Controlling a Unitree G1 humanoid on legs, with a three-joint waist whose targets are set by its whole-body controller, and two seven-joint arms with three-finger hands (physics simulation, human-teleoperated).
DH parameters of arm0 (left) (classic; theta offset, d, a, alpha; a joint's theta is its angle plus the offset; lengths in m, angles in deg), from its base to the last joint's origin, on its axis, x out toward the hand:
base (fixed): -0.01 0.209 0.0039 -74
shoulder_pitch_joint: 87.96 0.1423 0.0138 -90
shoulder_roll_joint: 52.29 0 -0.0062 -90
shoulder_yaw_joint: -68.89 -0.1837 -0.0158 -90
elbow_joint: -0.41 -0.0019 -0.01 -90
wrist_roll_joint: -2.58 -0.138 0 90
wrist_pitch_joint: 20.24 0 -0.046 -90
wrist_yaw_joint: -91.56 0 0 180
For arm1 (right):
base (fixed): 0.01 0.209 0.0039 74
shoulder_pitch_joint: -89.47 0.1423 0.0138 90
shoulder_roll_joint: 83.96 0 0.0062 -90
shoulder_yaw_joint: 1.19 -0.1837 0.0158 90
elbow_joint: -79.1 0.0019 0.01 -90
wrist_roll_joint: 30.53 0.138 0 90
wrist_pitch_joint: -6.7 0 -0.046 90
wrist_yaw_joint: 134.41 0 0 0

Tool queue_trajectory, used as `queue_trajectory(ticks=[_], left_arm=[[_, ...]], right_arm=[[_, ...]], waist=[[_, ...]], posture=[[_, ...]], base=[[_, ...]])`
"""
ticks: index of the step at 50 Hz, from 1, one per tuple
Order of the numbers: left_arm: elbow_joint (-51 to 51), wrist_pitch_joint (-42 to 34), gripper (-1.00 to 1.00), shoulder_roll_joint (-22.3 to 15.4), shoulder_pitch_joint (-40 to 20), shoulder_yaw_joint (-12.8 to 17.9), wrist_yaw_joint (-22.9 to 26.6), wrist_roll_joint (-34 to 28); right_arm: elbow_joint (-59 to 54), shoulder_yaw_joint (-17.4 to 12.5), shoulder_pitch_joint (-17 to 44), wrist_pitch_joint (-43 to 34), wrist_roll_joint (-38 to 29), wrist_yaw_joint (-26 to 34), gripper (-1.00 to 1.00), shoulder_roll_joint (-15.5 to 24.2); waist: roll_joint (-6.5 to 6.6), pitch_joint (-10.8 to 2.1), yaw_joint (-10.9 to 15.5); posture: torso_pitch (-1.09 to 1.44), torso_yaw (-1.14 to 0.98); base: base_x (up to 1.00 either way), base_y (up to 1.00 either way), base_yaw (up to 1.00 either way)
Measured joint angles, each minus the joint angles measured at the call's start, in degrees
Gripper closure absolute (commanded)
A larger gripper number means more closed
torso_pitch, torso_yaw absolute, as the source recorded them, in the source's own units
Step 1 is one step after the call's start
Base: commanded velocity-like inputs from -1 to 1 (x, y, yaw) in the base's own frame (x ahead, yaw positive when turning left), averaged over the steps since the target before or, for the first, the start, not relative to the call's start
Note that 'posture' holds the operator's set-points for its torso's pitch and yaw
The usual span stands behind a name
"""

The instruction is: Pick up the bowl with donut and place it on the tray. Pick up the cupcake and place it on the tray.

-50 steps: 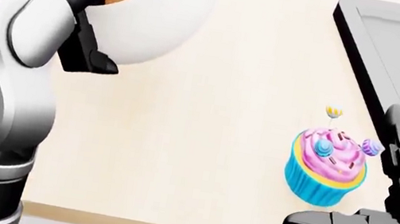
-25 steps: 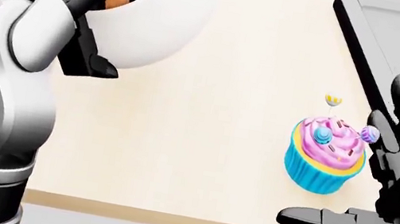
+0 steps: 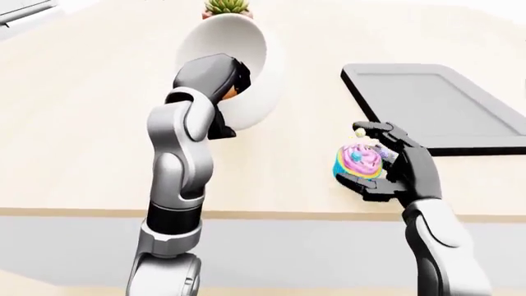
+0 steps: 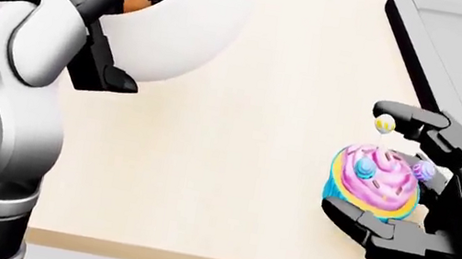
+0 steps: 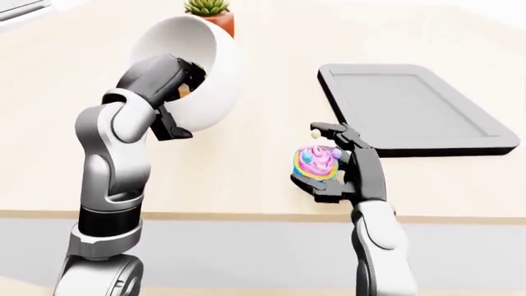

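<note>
Cupcake (image 4: 374, 180), pink-frosted in a blue wrapper, low and right of centre in the head view, cupped by right hand (image 4: 429, 203): one finger hooked over the top, thumb under the base. White bowl (image 3: 238, 68) tipped on edge at upper left, left hand (image 3: 215, 77) reaching into its mouth; grip on it not discernible. Only in the eye views: whole grey tray (image 5: 411, 108) at right, bare, and potted plant (image 5: 209, 11) at the top edge. Pale counter (image 3: 82, 123) beneath.
</note>
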Motion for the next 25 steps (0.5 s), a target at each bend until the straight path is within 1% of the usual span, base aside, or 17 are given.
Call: queue_trajectory(ticks=[2, 4, 5, 8, 10, 14, 17, 22, 25], left_arm=[[0.07, 0.03, 1.00, 0.02, 0.04, -0.03, 0.05, 0.01], [0.17, 0.11, 1.00, 0.03, 0.10, -0.04, -0.01, 0.02], [0.17, 0.14, 1.00, 0.02, 0.13, -0.01, -0.06, 0.04], [0.47, 0.08, 1.00, 0.09, 0.34, -0.04, 0.02, 0.00], [0.74, -0.02, 1.00, 0.05, 0.27, -0.08, 0.45, -0.03], [1.35, -0.46, 1.00, -0.13, -0.39, 0.16, 1.38, -0.09], [2.69, -0.64, 1.00, -0.40, -0.73, 0.25, 2.16, -0.17], [4.85, -1.02, 1.00, -0.92, -1.69, 0.56, 3.76, -0.59], [5.84, -1.38, 1.00, -1.14, -2.38, 0.76, 4.97, -1.00]], right_arm=[[0.37, 0.18, -0.20, -0.10, -0.12, 0.19, 0.47, -0.08], [1.26, 0.47, -0.49, -0.77, -0.21, 0.48, 0.60, -0.18], [1.43, 0.50, -0.47, -0.98, -0.15, 0.65, 0.63, -0.24], [2.29, -0.23, -0.10, -2.01, 0.36, 0.94, 0.88, -0.34], [4.33, -1.10, 0.30, -3.59, 0.93, 0.82, 1.00, -0.08], [9.33, -2.45, 1.90, -6.83, 2.25, 0.45, 1.00, 0.85], [12.57, -2.92, 3.62, -9.78, 3.08, 0.29, 1.00, 2.01], [18.15, -4.30, 8.49, -17.84, 4.52, 0.18, 1.00, 4.47], [19.22, -5.40, 11.75, -21.62, 5.88, -0.10, 1.00, 5.40]], waist=[[-0.02, 0.01, -0.02], [-0.02, 0.04, -0.02], [-0.01, 0.07, -0.04], [0.09, 0.22, 0.00], [0.16, 0.39, 0.06], [0.10, 0.50, 0.00], [0.01, 0.49, -0.05], [-0.14, 0.61, 0.05], [-0.27, 0.73, 0.10]], posture=[[0.00, 0.00], [0.00, 0.00], [0.00, 0.00], [0.00, 0.00], [0.00, 0.00], [0.00, 0.00], [0.00, 0.00], [0.00, 0.00], [0.00, 0.00]], base=[[0.00, 0.00, 0.00], [0.00, 0.00, 0.00], [0.00, 0.00, 0.00], [0.00, 0.00, 0.00], [0.00, 0.00, 0.00], [0.00, 0.00, 0.00], [0.00, 0.00, 0.00], [0.00, 0.00, 0.00], [0.00, 0.00, 0.00]])
